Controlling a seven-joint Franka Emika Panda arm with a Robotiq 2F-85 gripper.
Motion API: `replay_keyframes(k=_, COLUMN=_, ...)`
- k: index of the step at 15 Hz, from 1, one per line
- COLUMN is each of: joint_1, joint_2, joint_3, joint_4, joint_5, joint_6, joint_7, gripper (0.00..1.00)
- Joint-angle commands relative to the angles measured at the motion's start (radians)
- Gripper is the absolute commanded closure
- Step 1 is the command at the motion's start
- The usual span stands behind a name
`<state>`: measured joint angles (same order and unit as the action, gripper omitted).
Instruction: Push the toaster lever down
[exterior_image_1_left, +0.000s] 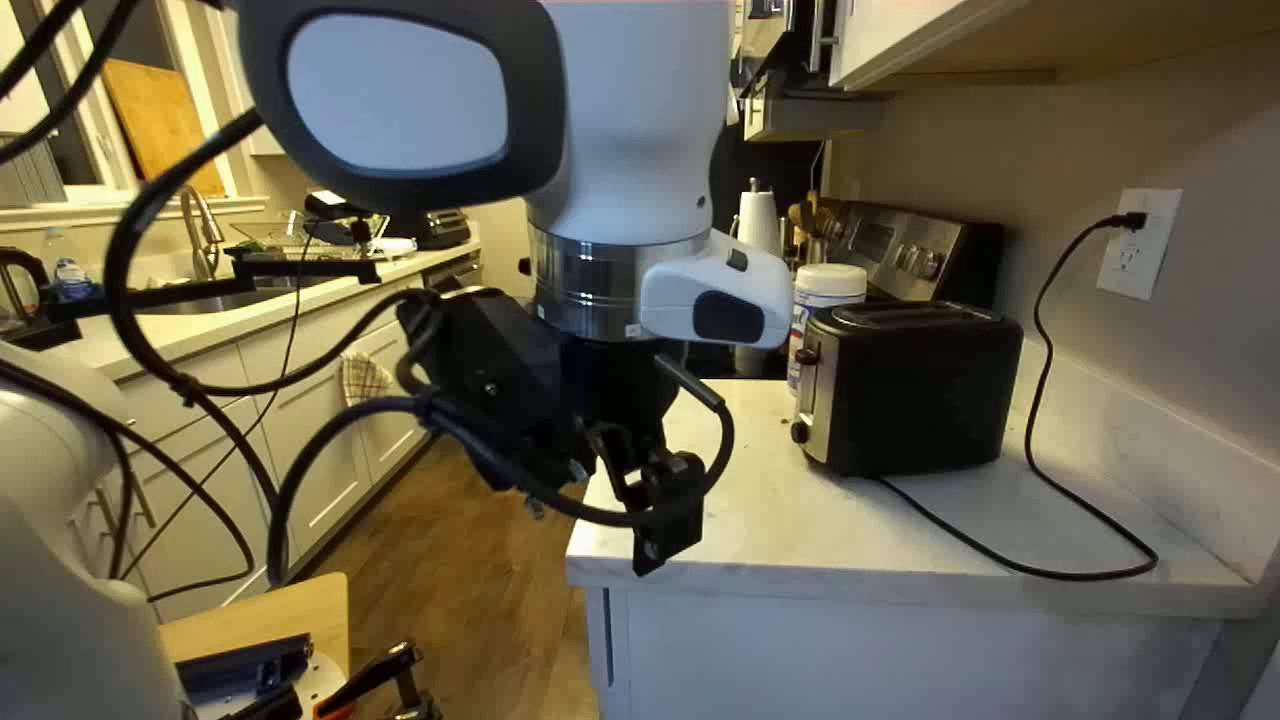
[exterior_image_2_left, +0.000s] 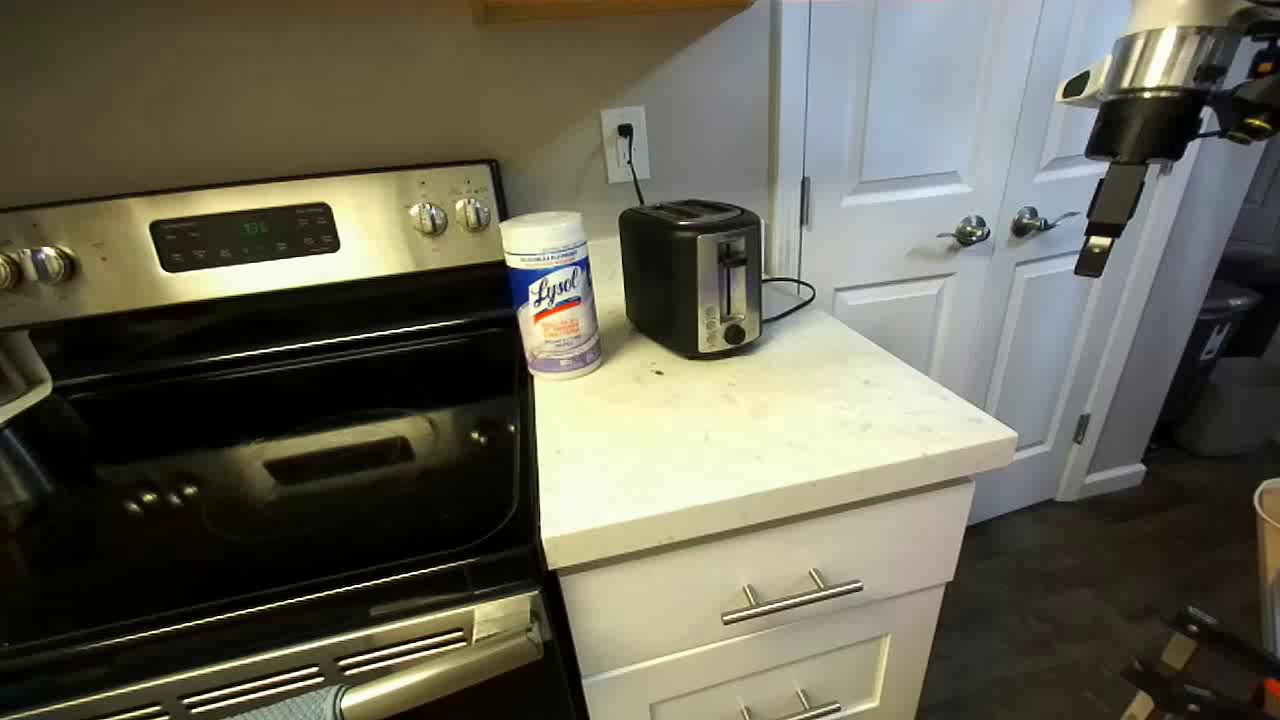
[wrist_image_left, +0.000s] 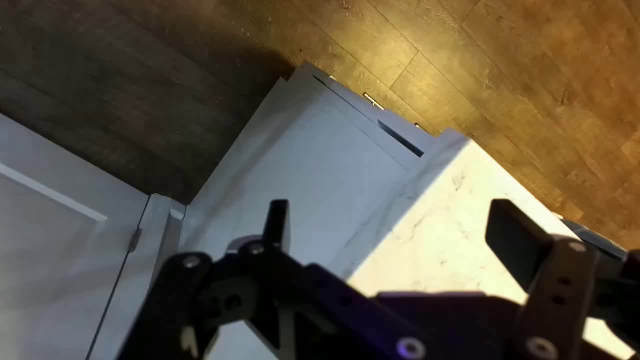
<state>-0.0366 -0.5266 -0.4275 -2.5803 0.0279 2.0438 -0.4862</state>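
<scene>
Gripper (wrist_image_left: 393, 227) empty, jaws wide apart; in an exterior view the toaster (exterior_image_1_left: 920, 395) stands well off on the counter (exterior_image_1_left: 770, 505), right and farther back, its lever (exterior_image_1_left: 805, 356) high on the left end, so approach probably runs far and right.

White panelled doors (exterior_image_2_left: 980, 150) stand beside a greyish wall (exterior_image_2_left: 300, 90); yellow light (patchy) warms brown floorboards (wrist_image_left: 500, 65).

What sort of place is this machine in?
A kitchen, probably in someone's home. The signs are a stove, a toaster near it, and, in an exterior view, a sink faucet.
</scene>
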Motion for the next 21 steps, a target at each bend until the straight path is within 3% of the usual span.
replay_keyframes(k=1, joint_1=-0.036, joint_2=0.008, joint_3=0.034, joint_4=0.001, joint_5=0.021, joint_6=-0.002, joint_7=-0.017, gripper=0.0)
replay_keyframes(k=7, joint_1=-0.037, joint_2=0.017, joint_3=0.039, joint_4=0.005, joint_5=0.021, joint_6=0.006, joint_7=-0.007, gripper=0.0)
replay_keyframes(k=13, joint_1=0.004, joint_2=0.075, joint_3=0.096, joint_4=0.033, joint_5=0.132, joint_6=0.156, joint_7=0.042, gripper=0.0)
replay_keyframes(k=16, joint_1=0.049, joint_2=0.143, joint_3=0.148, joint_4=0.089, joint_5=0.208, joint_6=0.243, joint_7=0.075, gripper=0.0)
replay_keyframes(k=21, joint_1=0.085, joint_2=0.278, joint_3=0.237, joint_4=0.257, joint_5=0.255, joint_6=0.258, joint_7=0.184, gripper=0.0)
